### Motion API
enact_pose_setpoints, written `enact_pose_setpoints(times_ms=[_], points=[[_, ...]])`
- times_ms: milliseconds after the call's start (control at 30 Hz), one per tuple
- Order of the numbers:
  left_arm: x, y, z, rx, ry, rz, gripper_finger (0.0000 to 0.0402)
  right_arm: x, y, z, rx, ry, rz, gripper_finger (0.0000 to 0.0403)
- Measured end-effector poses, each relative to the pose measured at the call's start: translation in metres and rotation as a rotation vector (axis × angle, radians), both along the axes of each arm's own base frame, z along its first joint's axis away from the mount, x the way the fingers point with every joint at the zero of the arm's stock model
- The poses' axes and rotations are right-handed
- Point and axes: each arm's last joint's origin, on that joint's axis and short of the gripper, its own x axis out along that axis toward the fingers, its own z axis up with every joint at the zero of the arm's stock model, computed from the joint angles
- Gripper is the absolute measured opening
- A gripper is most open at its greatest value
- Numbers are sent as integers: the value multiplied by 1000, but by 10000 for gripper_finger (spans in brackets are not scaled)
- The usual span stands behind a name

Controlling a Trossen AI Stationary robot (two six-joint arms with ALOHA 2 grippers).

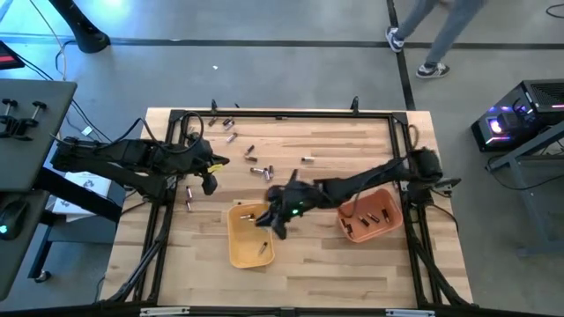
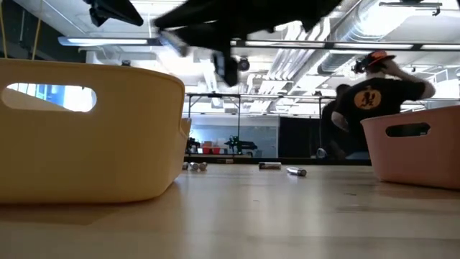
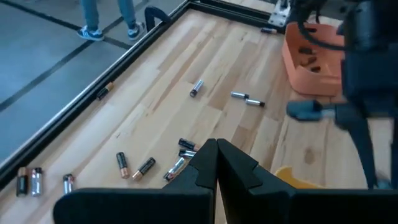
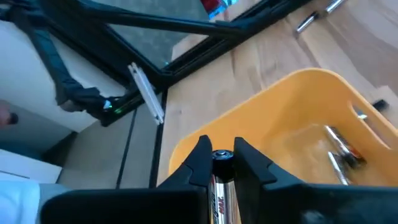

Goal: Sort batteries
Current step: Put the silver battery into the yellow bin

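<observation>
Silvery and dark-coppery batteries [image 1: 256,169] lie scattered on their sides over the far-left part of the table, and show in the left wrist view as batteries [image 3: 180,152]. My right gripper [image 1: 277,225] hangs over the yellow tray [image 1: 249,238], shut on one silvery battery [image 4: 221,155]. A few batteries [image 4: 339,149] lie on the yellow tray's floor. The orange tray [image 1: 370,216] holds several dark batteries. My left gripper [image 3: 217,152] is shut and holds nothing, hovering above the table's left part, left gripper [image 1: 210,182], near the scattered batteries. My right gripper pinches a silvery battery with red print between its two fingers, and the battery's end cap [image 4: 221,154] shows at the fingertips. The battery lies along the fingers. It is lifted clear, above the yellow tray's rim [image 4: 205,134].
A black frame [image 1: 282,114] rails the table's far and side edges. Bare wood lies between the two trays and along the near edge. In the low view the yellow tray [image 2: 86,137] and the orange tray [image 2: 417,144] flank loose batteries [image 2: 296,171]. People are beyond the table.
</observation>
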Motion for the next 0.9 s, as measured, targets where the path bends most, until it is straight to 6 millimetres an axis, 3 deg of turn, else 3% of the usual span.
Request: enact_pose_setpoints(times_ms=[67,200,367,500,667,800,900], points=[[0,0,0,2,8,-20,0,13,-1,-2,-7,55,-10,33],[0,-2,-1,0,37,-108,0,31,-9,-3,-3,195,-42,116],[-2,-3,-2,19,57,-142,0,36,-13,19,-50,283,-33,219],[-11,-1,0,19,69,-143,0,12,-20,27,-228,557,-19,239],[-25,1,2,34,76,-149,0,-33,-32,7,-310,852,-12,229],[-31,2,6,46,41,-129,0,-64,-67,-10,-241,894,-225,214],[-32,4,7,66,28,-87,0,-76,-101,-27,-167,904,-424,209]])
